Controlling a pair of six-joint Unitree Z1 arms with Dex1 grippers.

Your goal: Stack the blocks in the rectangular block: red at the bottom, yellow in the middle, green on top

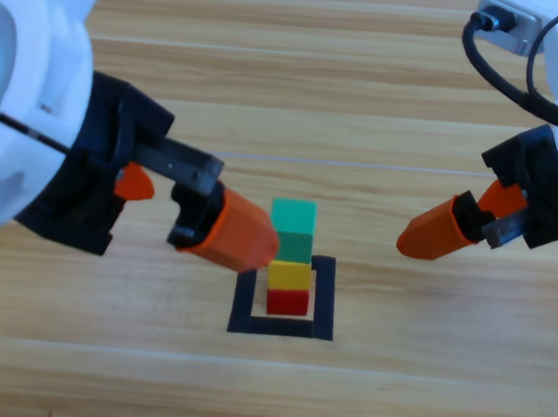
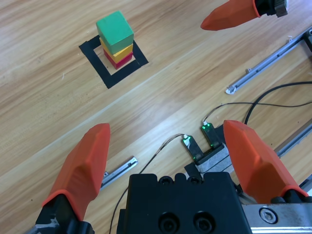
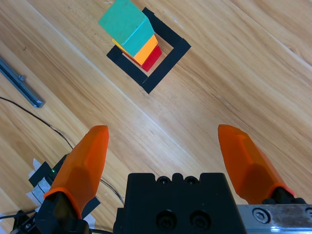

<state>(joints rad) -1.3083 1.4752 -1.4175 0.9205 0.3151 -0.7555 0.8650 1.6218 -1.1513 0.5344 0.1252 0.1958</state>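
Stacking looks finished: green cube (image 1: pixel 293 230) sits on yellow cube (image 1: pixel 290 275) on red cube (image 1: pixel 287 301) inside the black tape square (image 1: pixel 322 299). Left gripper (image 2: pixel 165 151) and right gripper (image 3: pixel 163 156) hang apart from it, jaws wide and empty, probably to avoid toppling it.

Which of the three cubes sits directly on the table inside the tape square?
The red cube: it is at the bottom of the stack within the black tape square, with the yellow cube on it and the green cube on top.
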